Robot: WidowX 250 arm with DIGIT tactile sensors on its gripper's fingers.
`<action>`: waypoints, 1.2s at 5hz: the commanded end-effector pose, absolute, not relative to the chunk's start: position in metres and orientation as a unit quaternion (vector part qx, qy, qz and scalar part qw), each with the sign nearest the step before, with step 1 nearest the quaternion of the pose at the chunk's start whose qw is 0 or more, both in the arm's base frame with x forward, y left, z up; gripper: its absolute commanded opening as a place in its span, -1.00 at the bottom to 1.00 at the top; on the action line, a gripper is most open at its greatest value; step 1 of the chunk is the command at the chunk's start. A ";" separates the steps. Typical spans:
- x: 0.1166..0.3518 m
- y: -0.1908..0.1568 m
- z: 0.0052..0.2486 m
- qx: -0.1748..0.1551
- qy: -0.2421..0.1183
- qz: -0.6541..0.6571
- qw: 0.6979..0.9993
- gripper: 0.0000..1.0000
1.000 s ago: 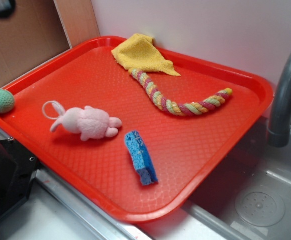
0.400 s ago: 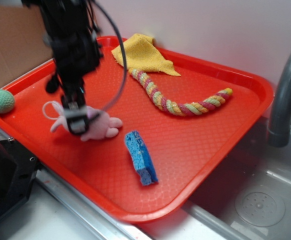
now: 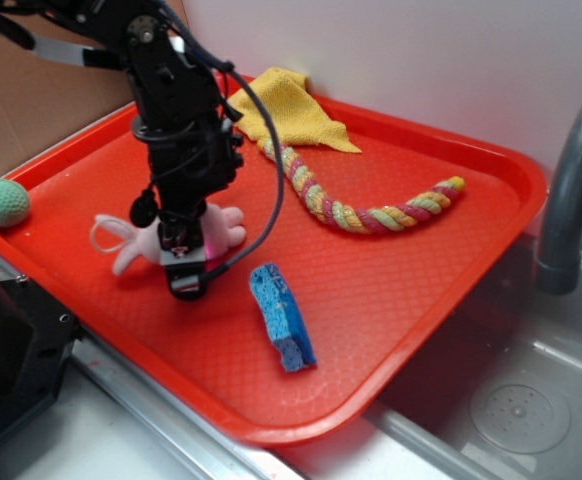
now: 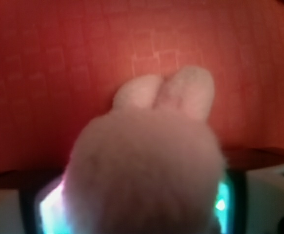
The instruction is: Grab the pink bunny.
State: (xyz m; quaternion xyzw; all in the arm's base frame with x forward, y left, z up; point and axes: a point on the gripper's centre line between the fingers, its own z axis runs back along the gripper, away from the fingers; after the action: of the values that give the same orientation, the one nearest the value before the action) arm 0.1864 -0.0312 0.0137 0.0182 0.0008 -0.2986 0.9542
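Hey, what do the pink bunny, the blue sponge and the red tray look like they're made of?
Pink bunny: soft plush fabric, judging by its fuzzy matte nap.
Blue sponge: likely foam, matte and porous, with a darker layer at one end.
Red tray: probably hard plastic, with a fine grid texture and glossy rim.

Bunny (image 3: pixel 131 242) on tray (image 3: pixel 391 290); sponge (image 3: pixel 281 315) right

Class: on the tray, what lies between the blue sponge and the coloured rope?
Nothing: between the blue sponge and the rope, only bare red tray, in the exterior view.
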 end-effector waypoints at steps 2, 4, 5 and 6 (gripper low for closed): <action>0.163 -0.006 0.136 0.018 -0.042 -0.169 0.984 -1.00; 0.147 0.025 0.199 0.009 -0.022 0.073 0.997 -1.00; 0.149 0.024 0.207 0.022 -0.046 0.135 0.990 -1.00; 0.155 0.022 0.209 0.033 -0.079 0.126 0.988 -1.00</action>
State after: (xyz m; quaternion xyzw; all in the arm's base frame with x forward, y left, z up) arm 0.1528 0.0277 0.1973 0.0296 -0.0546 0.1239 0.9904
